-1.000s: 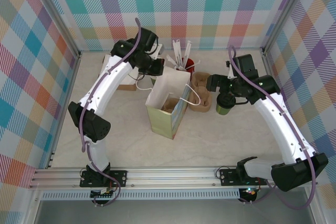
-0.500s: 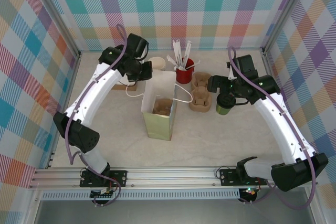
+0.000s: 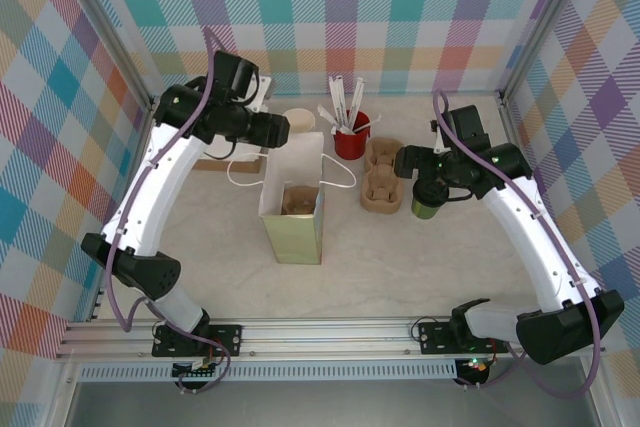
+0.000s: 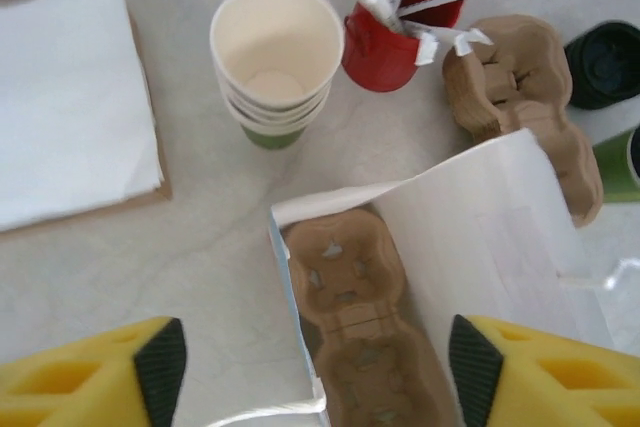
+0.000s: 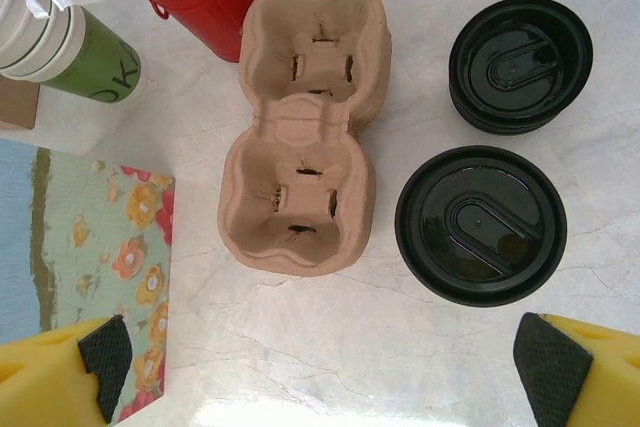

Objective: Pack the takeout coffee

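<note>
The takeout coffee [image 5: 480, 224], a green cup with a black lid [image 3: 428, 207], stands on the table right of a cardboard cup carrier [image 5: 300, 127]. It also shows under the right arm and at the frame edge [image 4: 620, 162]. My right gripper [image 5: 320, 362] hangs open over bare table, with the cup just right of its middle [image 3: 424, 187]. A floral paper bag [image 3: 293, 225] stands open mid-table with a second carrier [image 4: 350, 297] inside. My left gripper [image 4: 318, 372] is open above the bag's mouth, holding nothing [image 3: 268, 130].
A red holder [image 3: 351, 139] with wrapped straws stands behind the bag. A stack of lidless cups [image 4: 277, 57] is to its left. White napkins [image 4: 70, 147] lie at the back left. Loose black lids [image 5: 520, 64] sit beside the coffee.
My left gripper has opened and let go of the bag, and the arm has drawn back to the left. The bag shifted left and stands upright. The right arm has not moved.
</note>
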Controlling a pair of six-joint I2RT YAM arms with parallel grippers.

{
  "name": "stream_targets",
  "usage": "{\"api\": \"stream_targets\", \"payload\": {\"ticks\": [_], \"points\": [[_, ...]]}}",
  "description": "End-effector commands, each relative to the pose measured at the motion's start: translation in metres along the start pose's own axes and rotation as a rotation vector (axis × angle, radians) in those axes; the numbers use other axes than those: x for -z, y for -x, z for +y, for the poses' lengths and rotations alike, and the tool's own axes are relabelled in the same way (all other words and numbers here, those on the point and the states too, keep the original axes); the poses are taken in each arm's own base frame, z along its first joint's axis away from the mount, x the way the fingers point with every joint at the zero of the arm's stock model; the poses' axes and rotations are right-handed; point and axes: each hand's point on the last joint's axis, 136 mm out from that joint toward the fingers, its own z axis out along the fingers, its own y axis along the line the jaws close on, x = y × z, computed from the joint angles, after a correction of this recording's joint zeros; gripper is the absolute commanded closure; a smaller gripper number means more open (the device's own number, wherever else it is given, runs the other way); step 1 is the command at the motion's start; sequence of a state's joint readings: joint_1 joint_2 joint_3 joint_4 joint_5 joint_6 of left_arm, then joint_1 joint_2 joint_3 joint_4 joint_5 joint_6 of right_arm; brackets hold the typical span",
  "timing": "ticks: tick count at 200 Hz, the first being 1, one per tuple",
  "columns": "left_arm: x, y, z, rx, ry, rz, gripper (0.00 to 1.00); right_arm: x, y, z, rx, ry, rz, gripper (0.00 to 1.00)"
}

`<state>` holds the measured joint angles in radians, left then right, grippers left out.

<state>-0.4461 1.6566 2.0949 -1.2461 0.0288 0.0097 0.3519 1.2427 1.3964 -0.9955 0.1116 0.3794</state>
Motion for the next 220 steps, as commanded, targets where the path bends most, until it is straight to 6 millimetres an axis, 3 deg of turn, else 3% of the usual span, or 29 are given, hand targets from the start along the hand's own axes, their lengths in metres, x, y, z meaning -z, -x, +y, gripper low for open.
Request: {"api": "stream_targets", "payload": {"ticks": [1, 37, 70, 119, 161, 177, 190, 220], "points": [[0.003, 0.005, -0.007, -0.277, -0.053, 0.001, 0.21, 0.000, -0.003, -0.001, 0.012, 0.011, 0.008, 0.00], [-0.012, 0.002, -0.032, -0.564, -0.211, -0.003, 0.14, 0.002, -0.007, 0.001, 0.013, 0.024, 0.020, 0.00], [-0.035, 0.014, -0.027, -0.688, -0.179, -0.007, 0.11, 0.003, -0.009, 0.001, 0.015, 0.026, 0.023, 0.00], [-0.073, 0.022, -0.024, -0.738, -0.179, 0.052, 0.13, 0.004, -0.011, 0.001, 0.012, 0.033, 0.029, 0.00], [-0.088, 0.009, -0.034, -0.739, -0.271, 0.097, 0.20, 0.005, -0.013, -0.001, 0.019, 0.024, 0.030, 0.00], [-0.091, 0.004, -0.036, -0.741, -0.291, 0.116, 0.26, 0.005, -0.014, -0.002, 0.021, 0.020, 0.030, 0.00], [-0.094, 0.002, -0.035, -0.739, -0.290, 0.126, 0.37, 0.005, -0.015, -0.002, 0.021, 0.020, 0.033, 0.00], [-0.095, 0.004, -0.037, -0.730, -0.288, 0.119, 0.79, 0.004, -0.016, -0.003, 0.021, 0.018, 0.032, 0.00]]}}
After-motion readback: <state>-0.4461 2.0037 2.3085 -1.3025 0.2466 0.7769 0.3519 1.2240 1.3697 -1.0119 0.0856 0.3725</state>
